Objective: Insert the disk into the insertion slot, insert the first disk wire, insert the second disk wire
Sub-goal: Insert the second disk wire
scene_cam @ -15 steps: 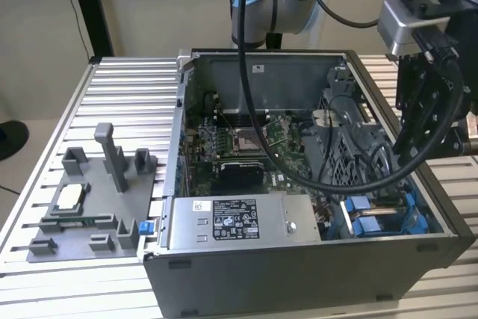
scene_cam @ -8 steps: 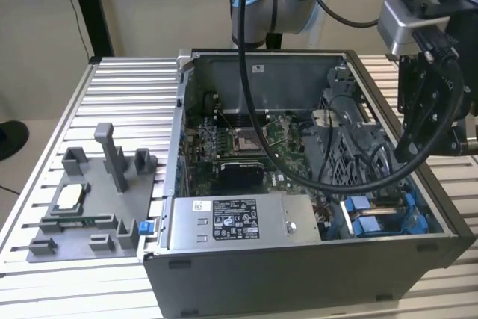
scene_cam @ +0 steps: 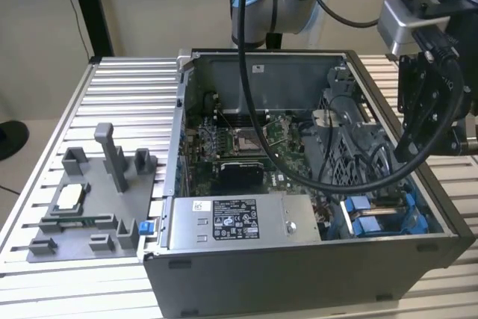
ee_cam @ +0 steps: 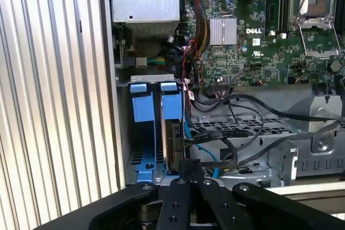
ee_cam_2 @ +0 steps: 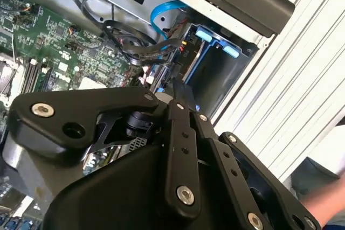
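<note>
The disk (ee_cam: 173, 145) stands on edge in the insertion slot, a bay of the grey perforated drive cage (ee_cam: 243, 127), under a blue caddy tab (ee_cam: 171, 103). A black wire (ee_cam: 221, 135) runs across the cage to the disk's edge, and a thin blue wire (ee_cam: 190, 133) curves beside it. My gripper (ee_cam: 186, 169) is shut, its thin tips pressed together right at the disk's near edge; I cannot tell whether a connector is pinched between them. In the exterior view the gripper (scene_cam: 418, 143) hangs over the cage at the case's right side. The second wrist view puts the gripper (ee_cam_2: 177, 87) close to bundled black wires (ee_cam_2: 137, 47).
The open computer case (scene_cam: 299, 259) rests on a ribbed aluminium table (scene_cam: 127, 95). A grey plastic fixture tray (scene_cam: 89, 207) lies to the exterior view's left. The motherboard (ee_cam: 259, 47), the power supply (scene_cam: 235, 222) and loose cables crowd the case around the cage.
</note>
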